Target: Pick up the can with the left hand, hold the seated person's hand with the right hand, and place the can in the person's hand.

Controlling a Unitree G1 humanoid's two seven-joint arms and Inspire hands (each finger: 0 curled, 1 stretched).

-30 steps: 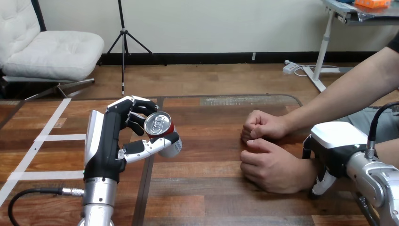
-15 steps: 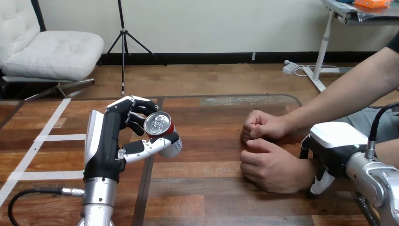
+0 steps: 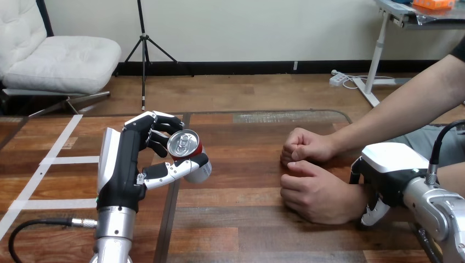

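Note:
A red and silver can (image 3: 188, 154) is held above the table at left, top facing up. My left hand (image 3: 127, 164) is shut on it, fingers curled behind it and the thumb across its front. At the right, the person's two fists rest on the table: the farther one (image 3: 305, 145) and the nearer one (image 3: 313, 193). My right hand (image 3: 390, 167) lies over the wrist of the nearer fist, with a finger (image 3: 373, 211) curled down round the wrist's near side. A wide stretch of table separates the can from the fists.
The wooden table (image 3: 236, 219) has white tape lines (image 3: 55, 160) at its left side. A dark seam (image 3: 167, 219) runs along the table under my left hand.

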